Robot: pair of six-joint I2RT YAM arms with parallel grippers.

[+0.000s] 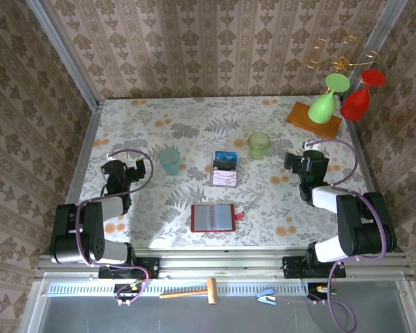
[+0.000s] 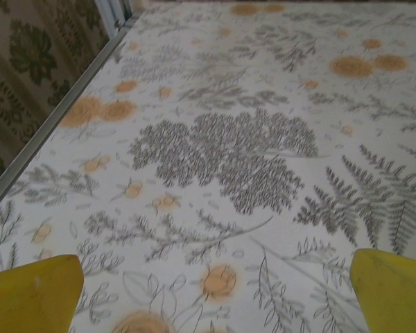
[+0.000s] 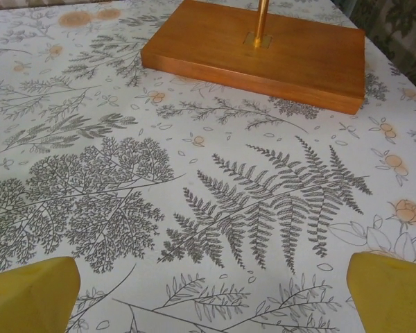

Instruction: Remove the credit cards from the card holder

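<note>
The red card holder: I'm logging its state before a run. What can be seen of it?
The card holder lies open and flat on the table, near the middle of its front edge. Red rim, grey inside, with a small red tab sticking out at its right side. Nothing else touches it.

Card holder (image 1: 213, 218) — red, lying flat and open, grey inside facing up, small red tab at its right edge. Beyond its far side, apart from it: dark blue card (image 1: 226, 155) farther off, pale pinkish card (image 1: 223, 179) nearer.
</note>
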